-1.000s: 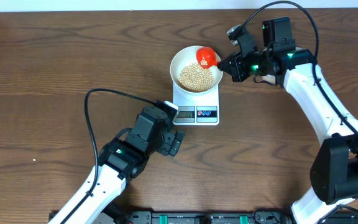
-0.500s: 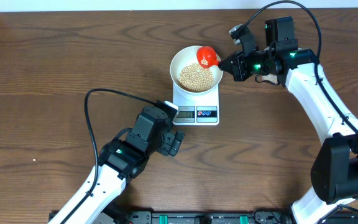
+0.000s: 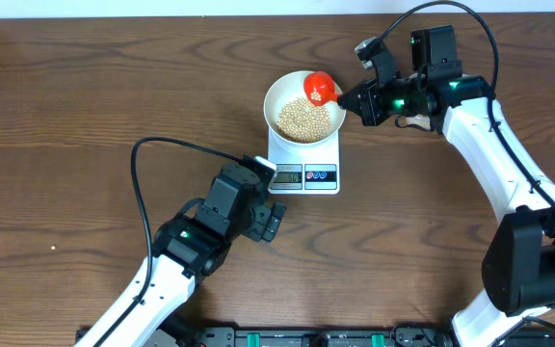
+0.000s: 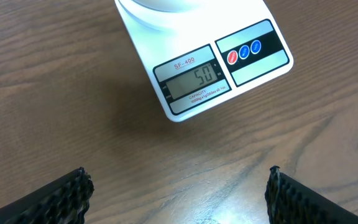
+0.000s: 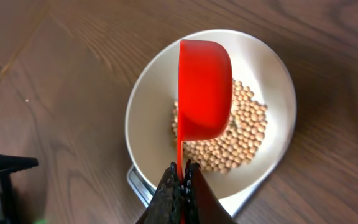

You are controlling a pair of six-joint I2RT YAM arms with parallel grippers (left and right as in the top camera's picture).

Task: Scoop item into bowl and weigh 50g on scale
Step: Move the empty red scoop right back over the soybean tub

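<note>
A white bowl (image 3: 303, 105) sits on the white scale (image 3: 304, 166) and holds a heap of tan beans (image 3: 300, 119). My right gripper (image 3: 352, 98) is shut on the thin handle of a red scoop (image 3: 320, 87). In the right wrist view the scoop (image 5: 204, 89) hangs over the bowl (image 5: 151, 106) and the beans (image 5: 247, 127), tipped so I see its underside. My left gripper (image 3: 276, 222) is open over bare wood just in front of the scale. In the left wrist view the scale (image 4: 197, 68) shows 50 on its display (image 4: 194, 82).
Brown wooden table (image 3: 85, 106) all around. A black cable (image 3: 143, 183) loops from the left arm across the wood. The table's far edge runs along the top of the overhead view.
The right gripper and red scoop stayed in place over the bowl. The left arm has not moved.
</note>
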